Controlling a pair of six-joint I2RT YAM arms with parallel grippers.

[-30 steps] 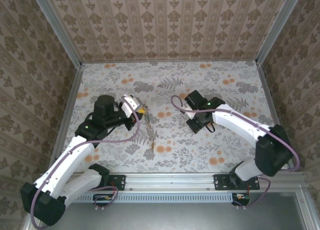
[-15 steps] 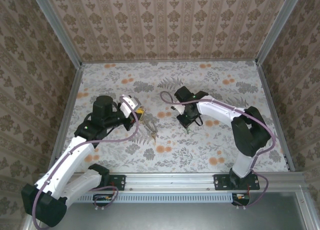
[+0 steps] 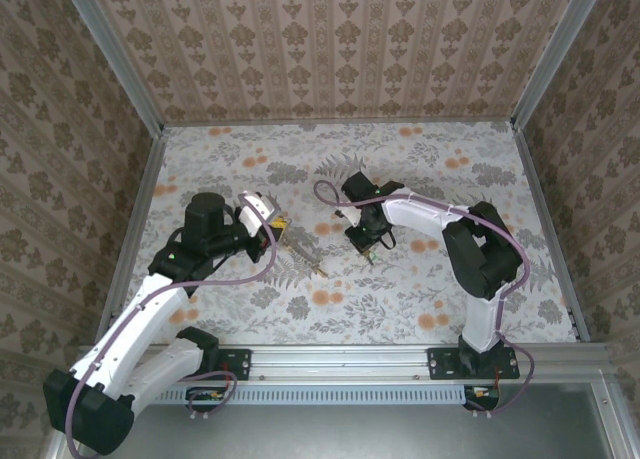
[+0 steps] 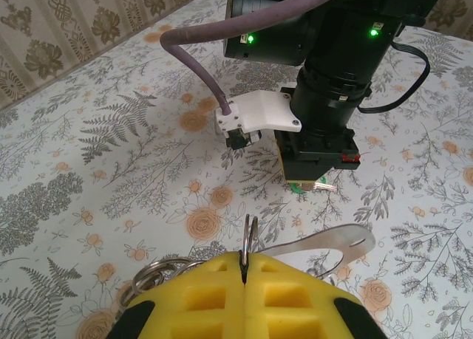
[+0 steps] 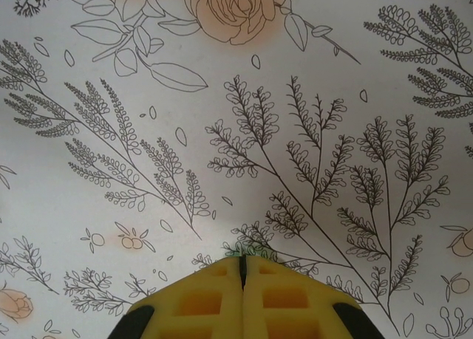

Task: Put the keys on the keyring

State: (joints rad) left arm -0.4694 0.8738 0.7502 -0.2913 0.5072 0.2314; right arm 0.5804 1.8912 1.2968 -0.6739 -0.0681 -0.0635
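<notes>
My left gripper point(image 4: 244, 259) is shut on the keyring point(image 4: 250, 235), a thin metal ring standing edge-on between the yellow fingers. A flat metal tag point(image 4: 336, 244) and more rings point(image 4: 155, 272) hang off it. From above, my left gripper point(image 3: 279, 224) has that bunch point(image 3: 306, 258) trailing right. My right gripper point(image 3: 367, 250) sits just right of it, pointing down close to the table. It is shut on a green key point(image 4: 297, 187), which pokes out under its fingers with a metal blade point(image 4: 330, 185). A green sliver of that key point(image 5: 232, 252) peeks past the right gripper point(image 5: 242, 262).
The floral tabletop point(image 3: 420, 309) is walled by patterned panels with metal rails point(image 3: 135, 219) on the sides. A purple cable point(image 4: 194, 69) loops off the right arm above the table. Open surface lies at the back and front right.
The right arm has swung left, bringing its gripper close to the left one. The bunch under the left gripper has swung from hanging toward the front to pointing right.
</notes>
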